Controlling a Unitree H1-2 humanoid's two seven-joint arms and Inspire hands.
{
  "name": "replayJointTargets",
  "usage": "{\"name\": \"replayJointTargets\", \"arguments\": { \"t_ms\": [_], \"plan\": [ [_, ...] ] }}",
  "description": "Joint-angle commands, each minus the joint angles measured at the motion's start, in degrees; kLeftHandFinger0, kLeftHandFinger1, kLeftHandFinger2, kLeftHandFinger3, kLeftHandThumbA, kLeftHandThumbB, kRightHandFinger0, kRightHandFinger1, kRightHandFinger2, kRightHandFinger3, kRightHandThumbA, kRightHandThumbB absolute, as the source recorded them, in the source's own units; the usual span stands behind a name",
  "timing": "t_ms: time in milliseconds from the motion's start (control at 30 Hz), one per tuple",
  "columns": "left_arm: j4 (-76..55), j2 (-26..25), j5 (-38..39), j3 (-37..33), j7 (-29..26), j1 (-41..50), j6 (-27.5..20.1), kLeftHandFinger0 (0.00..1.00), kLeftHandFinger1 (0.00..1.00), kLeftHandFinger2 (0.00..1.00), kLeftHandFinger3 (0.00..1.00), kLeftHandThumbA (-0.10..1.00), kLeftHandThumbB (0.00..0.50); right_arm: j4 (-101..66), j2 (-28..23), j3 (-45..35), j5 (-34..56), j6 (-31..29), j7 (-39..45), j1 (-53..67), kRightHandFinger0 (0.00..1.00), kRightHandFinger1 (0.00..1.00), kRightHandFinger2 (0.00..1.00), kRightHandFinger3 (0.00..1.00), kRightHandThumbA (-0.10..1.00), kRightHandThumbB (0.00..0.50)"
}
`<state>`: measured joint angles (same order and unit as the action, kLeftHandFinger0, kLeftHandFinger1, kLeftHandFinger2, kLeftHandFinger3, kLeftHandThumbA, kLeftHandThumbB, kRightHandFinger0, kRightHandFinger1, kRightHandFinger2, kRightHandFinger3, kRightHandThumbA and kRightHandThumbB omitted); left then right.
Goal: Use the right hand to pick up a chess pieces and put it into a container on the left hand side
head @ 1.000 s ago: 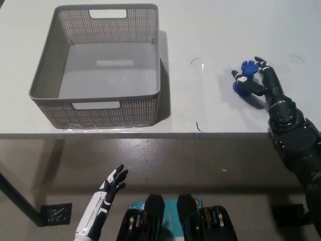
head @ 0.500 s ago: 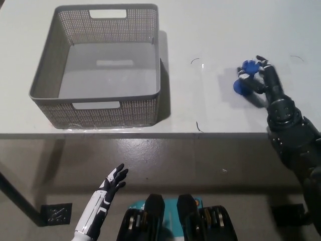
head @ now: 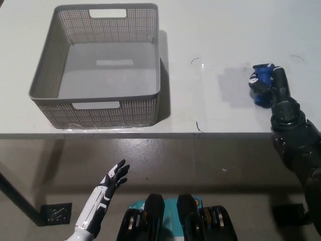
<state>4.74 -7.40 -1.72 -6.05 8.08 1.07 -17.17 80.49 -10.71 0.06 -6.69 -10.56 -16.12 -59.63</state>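
Gripping a blue chess piece (head: 259, 84), the right robot hand (head: 271, 83) sits over the desk (head: 210, 30). The left robot hand (head: 113, 178) hangs spread below, near the desk's edge, well apart from the basket (head: 100, 113).

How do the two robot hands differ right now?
The left hand is white; the right hand is black. The left robot hand hangs below the table edge, open and holding nothing; the right is over the table, closed around a blue chess piece. Both are fingered hands.

A broad white tabletop (head: 210, 30) runs across the upper part, with a few thin dark scratch marks (head: 195, 60). Below its front edge lies grey-brown concrete floor (head: 165, 160).
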Motion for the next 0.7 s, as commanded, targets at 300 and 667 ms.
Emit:
{"name": "replayJointTargets", "arguments": {
  "t_ms": [300,667],
  "plan": [
    [-0.4,-0.7,0.6,0.4,0.8,-1.1,-2.7,1.00,1.00,1.00,0.99,1.00,0.131,-5.3,1.1,-0.8,1.2,-5.6,-3.2,-5.9,0.00,0.24,0.74,0.78,-0.10,0.118],
    [-0.3,-0.6,0.5,0.5,0.8,-1.0,-2.5,1.00,1.00,0.99,0.99,1.00,0.153,-24.3,4.4,1.8,-2.4,-3.3,-3.4,-8.3,0.00,0.30,0.70,0.58,-0.10,0.109]
  ]
}}
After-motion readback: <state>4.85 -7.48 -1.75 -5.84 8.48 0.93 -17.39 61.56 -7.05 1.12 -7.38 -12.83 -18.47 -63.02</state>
